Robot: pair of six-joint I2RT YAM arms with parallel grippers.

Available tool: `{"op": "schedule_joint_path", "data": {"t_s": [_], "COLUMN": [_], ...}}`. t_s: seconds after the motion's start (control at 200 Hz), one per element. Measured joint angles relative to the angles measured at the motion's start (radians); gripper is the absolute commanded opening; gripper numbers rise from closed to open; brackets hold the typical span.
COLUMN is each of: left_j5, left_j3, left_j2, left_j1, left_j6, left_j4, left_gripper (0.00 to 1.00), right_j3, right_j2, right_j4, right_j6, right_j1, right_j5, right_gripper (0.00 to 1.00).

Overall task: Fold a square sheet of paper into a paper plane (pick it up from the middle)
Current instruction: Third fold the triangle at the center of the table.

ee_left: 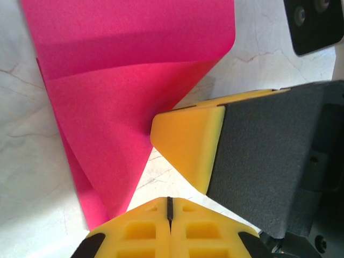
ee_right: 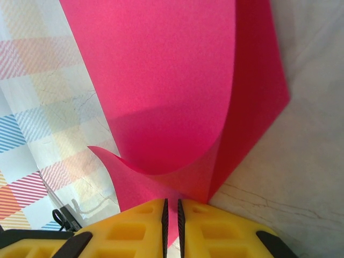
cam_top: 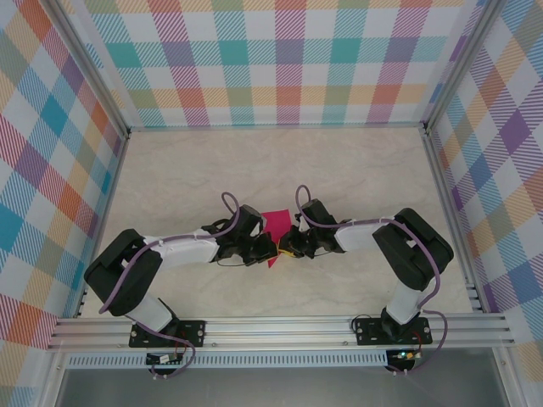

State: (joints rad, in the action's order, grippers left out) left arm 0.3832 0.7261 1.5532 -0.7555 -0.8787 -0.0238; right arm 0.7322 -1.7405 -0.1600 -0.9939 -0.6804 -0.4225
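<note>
Holding the thin magenta-pink sheet of paper [ee_right: 172,80] steady matters most. It is between the right claw's open fingers and curls up just past its tips. The left claw [ee_left: 169,212] is pressed together beside the sheet's point; the fold should be squeezed slowly.

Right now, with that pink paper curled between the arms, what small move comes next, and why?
Probably the right fingers should lay the pink sheet flat. They are parted around it, its flap bows upward uncreased, and the left fingers sit shut beside its lower tip.
</note>
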Motion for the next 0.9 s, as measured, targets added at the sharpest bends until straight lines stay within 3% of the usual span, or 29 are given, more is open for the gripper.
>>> {"op": "schedule_joint_path", "data": {"t_s": [0.9], "left_j5": [-0.083], "left_j3": [0.011], "left_j2": [0.058], "left_j1": [-0.008], "left_j6": [0.013], "left_j4": [-0.054], "left_gripper": [0.01], "right_j3": [0.018], "right_j2": [0.000], "right_j4": [0.008], "right_j6": [-0.015], "right_j1": [0.000], "right_j5": [0.002], "right_gripper": [0.16]}}
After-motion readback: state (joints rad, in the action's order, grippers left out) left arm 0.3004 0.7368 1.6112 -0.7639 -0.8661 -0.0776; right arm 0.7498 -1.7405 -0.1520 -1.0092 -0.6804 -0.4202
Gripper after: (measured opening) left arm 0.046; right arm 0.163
